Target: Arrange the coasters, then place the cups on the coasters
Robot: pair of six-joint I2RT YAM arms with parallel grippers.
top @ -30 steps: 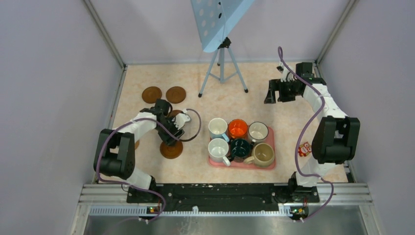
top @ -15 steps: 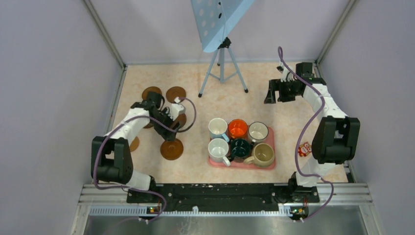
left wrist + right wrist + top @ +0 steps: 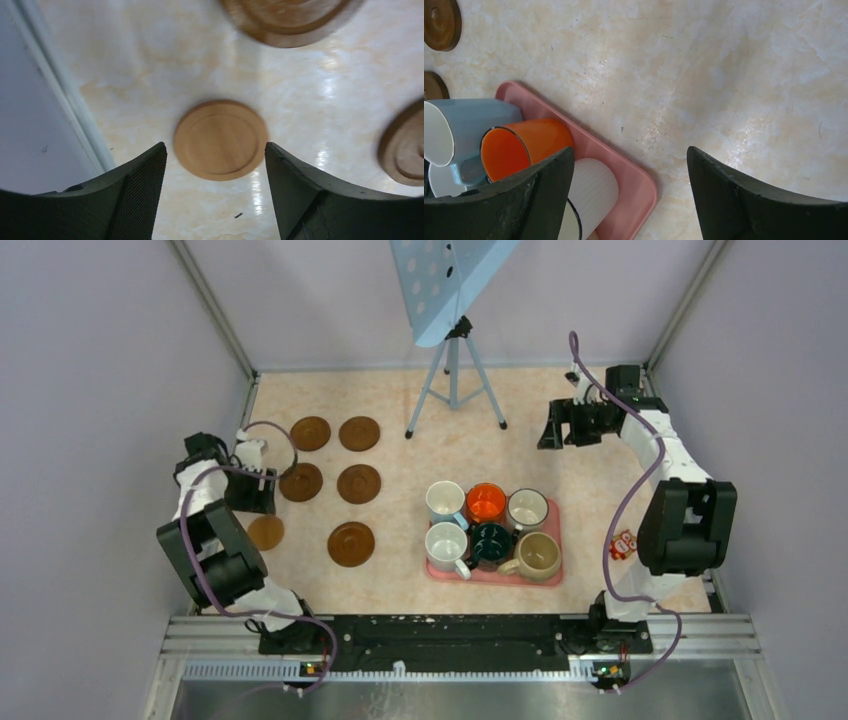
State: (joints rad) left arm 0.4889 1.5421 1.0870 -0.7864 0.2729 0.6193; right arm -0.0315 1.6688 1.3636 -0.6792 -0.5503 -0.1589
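Since a second ago my left claw (image 3: 215, 152) has swung from the nearest brown coaster (image 3: 351, 543) to the left edge, jaws wide and empty over the tan coaster (image 3: 220, 139). I judge I'm arranging coasters: next, drop, pinch its rim, carry it into line. My right claw (image 3: 570, 426) hangs open and empty, and the cups (image 3: 490, 530) sit on the tray (image 3: 497, 576).

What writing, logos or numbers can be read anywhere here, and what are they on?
No text can be read in any view.
Small red and white item: it may carry print, but it is too small to read.
Mugs, coasters, pink tray, blue perforated board: no lettering shows.
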